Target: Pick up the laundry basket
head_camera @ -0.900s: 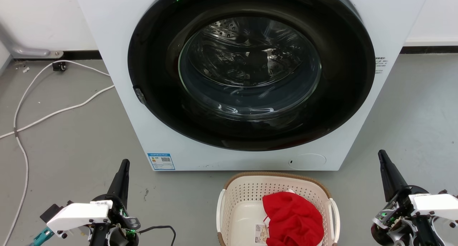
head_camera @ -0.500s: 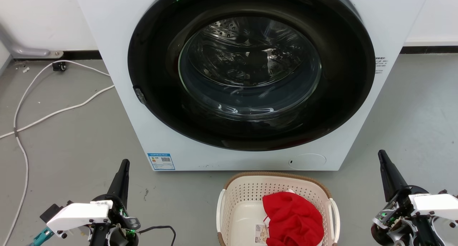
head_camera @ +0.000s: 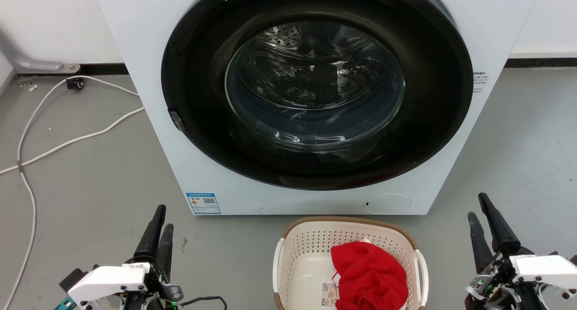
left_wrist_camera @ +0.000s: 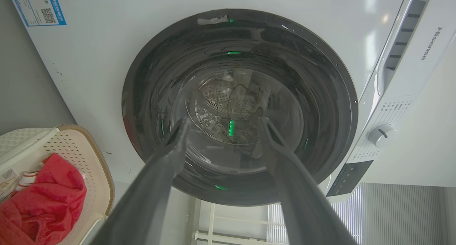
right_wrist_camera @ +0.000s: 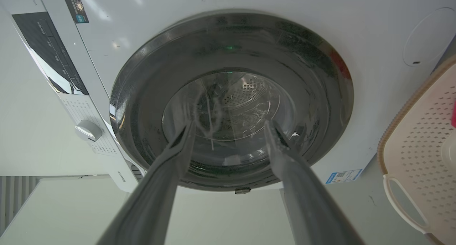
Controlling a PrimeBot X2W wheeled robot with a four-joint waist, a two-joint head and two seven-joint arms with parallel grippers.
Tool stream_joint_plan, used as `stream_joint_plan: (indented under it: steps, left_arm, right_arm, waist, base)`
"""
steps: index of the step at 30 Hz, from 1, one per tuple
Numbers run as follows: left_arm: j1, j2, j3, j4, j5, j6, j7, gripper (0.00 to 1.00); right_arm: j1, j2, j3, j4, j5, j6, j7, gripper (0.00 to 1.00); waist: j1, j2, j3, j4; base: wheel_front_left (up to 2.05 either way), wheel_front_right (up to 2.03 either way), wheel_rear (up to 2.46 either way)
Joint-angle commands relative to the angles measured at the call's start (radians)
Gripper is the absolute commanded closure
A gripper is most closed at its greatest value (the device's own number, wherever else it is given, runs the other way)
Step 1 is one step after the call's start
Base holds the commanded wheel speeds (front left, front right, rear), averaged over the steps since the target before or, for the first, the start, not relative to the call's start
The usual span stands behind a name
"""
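Ref. point: washing machine point(head_camera: 148, 75), a white front-loader; its round dark door point(head_camera: 315, 89) is closed, w/ the steel drum showing through the glass centre. Laundry basket point(head_camera: 311, 249) stands upright on the grey floor point(head_camera: 90, 188) directly in front of the machine, below the door's lower edge, far rim close to the front panel. Whether it touches the panel cannot be told. Basket is cream perforated plastic w/ a brown woven-look rim and a white handle on each side. Contents: red cloth point(head_camera: 367, 274) heaped toward the basket's right half, plus a small printed card point(head_camera: 329, 294) on the bottom beside the cloth. Left gripper point(head_camera: 164, 217) hangs in front of the machine's lower left corner, near the blue label point(head_camera: 203, 203), well apart from the basket. Its fingers are spread, released, nothing btwn them. Left wrist view agrees: both fingers frame the door w/ a clear gap, and the basket lies at that view's lower left. Right gripper point(head_camera: 477, 206) sits in front of the machine's lower right corner, also well apart from the basket. Its fingers are parted, released, empty. Right wrist view agrees: the gap btwn the fingers opens onto the door, w/ the basket rim and one handle at that view's right edge. Neither gripper touches the basket or the machine. Control knob point(left_wrist_camera: 381, 134) is visible on the machine's panel. White cable point(head_camera: 67, 143) trails over the floor to the left of the machine.
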Motion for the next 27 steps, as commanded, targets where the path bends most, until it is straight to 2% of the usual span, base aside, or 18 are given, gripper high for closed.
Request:
stream_joint_plan:
  steps: [1,9,14,27]
  left_arm:
    - [-0.026,0.004,-0.010,-0.017,0.002,-0.001,-0.009,0.00]
    - [-0.040,0.003,-0.036,-0.027,0.027,-0.001,-0.048,0.00]
    - [-0.044,0.003,-0.042,-0.045,0.093,-0.001,-0.070,0.00]
    - [-0.053,0.003,-0.065,-0.094,0.397,0.014,-0.123,0.00]
  right_arm:
    - [-0.021,-0.001,0.006,-0.022,-0.006,0.000,-0.009,0.00]
    - [-0.019,0.000,0.031,-0.032,-0.029,0.000,-0.050,0.00]
    - [-0.020,-0.001,0.046,-0.035,-0.062,0.000,-0.073,0.00]
    - [-0.022,-0.001,0.039,-0.056,-0.381,0.000,-0.126,0.00]
  waist:
    - [0.0000,-0.0001,0.000,0.000]
    - [0.0000,-0.0001,0.000,0.000]
    - [0.0000,-0.0001,0.000,0.000]
    - [0.0000,-0.0001,-0.001,0.001]
  base:
    - [0.00,0.00,0.00]
    - [0.00,0.00,0.00]
    - [0.00,0.00,0.00]
    - [0.00,0.00,0.00]
